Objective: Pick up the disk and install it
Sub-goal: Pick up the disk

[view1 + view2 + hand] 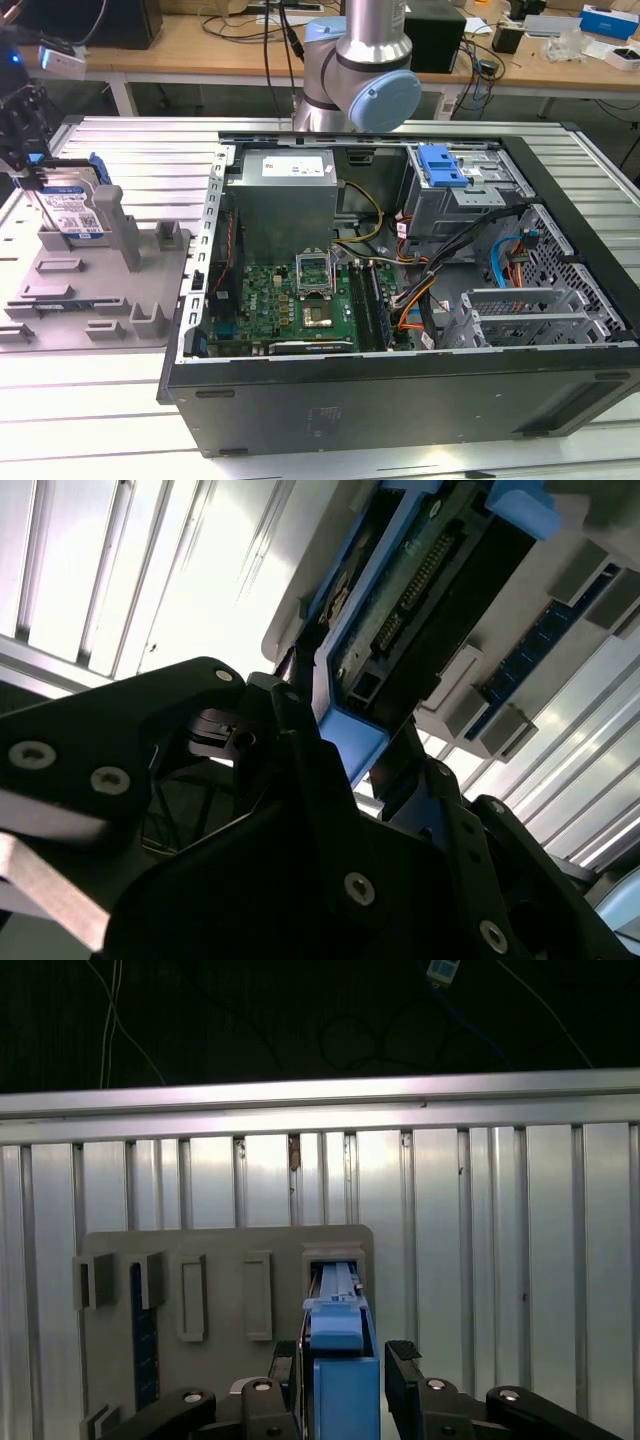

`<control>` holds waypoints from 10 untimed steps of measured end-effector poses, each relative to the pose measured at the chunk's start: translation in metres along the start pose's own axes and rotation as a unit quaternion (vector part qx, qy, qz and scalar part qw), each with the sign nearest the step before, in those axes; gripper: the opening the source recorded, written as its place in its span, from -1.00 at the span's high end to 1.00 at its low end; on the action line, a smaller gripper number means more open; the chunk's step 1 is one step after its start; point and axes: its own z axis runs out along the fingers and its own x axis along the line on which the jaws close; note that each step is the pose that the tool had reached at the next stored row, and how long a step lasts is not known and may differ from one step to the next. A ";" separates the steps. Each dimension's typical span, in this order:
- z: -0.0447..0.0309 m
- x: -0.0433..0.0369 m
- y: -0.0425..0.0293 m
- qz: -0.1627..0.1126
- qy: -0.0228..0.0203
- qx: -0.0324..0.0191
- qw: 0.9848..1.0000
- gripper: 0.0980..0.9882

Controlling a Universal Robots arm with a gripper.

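Disk [72, 212] stands upright in the grey fixture [110, 290] at the exterior view's left, gripper [343, 1365] fingers apart on either side, not yet clamped: pick-up step, I judge; a clean lift needs them squarely on the carrier's sides.

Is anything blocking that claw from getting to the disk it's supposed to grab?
Nothing visible stands between them. In the first wrist view the gripper straddles the disk, which stands on edge in the grey fixture.

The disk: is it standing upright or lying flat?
Upright: the disk stands on edge in a slot of the grey fixture.
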 end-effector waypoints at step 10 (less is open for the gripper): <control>0.0020 0.0005 0.0000 0.000 0.000 0.000 1.000 0.34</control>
